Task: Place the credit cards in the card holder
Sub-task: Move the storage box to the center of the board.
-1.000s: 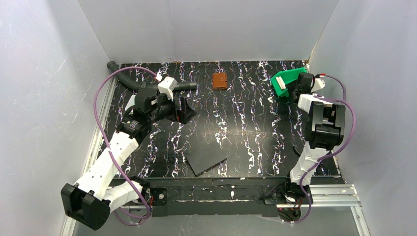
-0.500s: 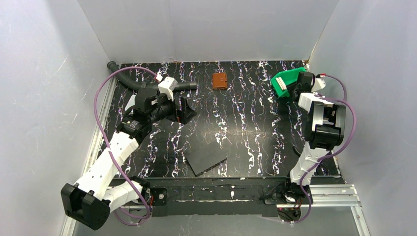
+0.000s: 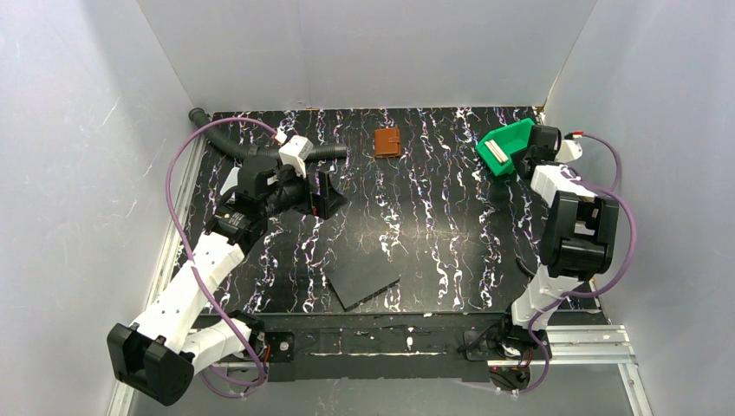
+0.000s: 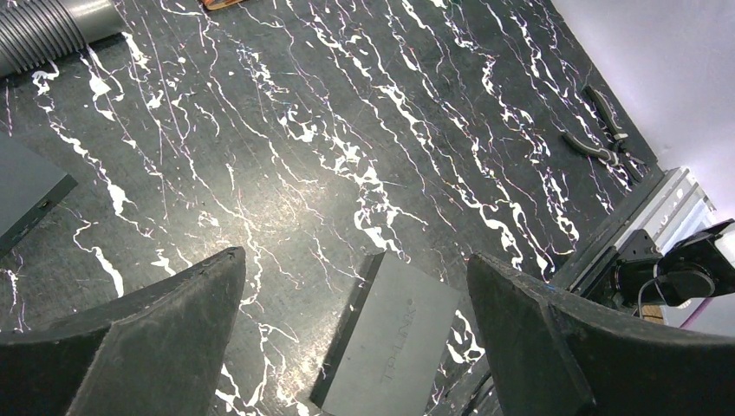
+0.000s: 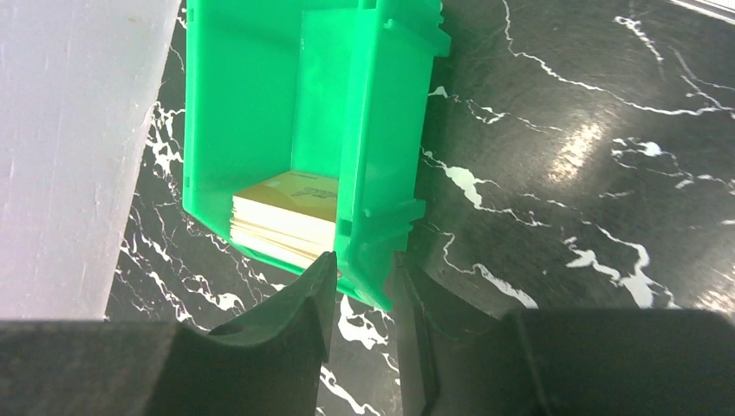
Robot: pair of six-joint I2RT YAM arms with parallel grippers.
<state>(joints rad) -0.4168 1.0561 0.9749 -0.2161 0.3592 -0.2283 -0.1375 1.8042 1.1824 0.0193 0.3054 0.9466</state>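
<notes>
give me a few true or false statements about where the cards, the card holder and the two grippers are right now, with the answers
1. The card holder lies on the table, apart from both grippers. True.
2. The left gripper holds a card. False: it is open and empty above the table.
3. A stack of yellow cards sits inside the green bin. True.
4. The right gripper grips the card holder. False: its fingers pinch a wall of the green bin, one on each side.
</notes>
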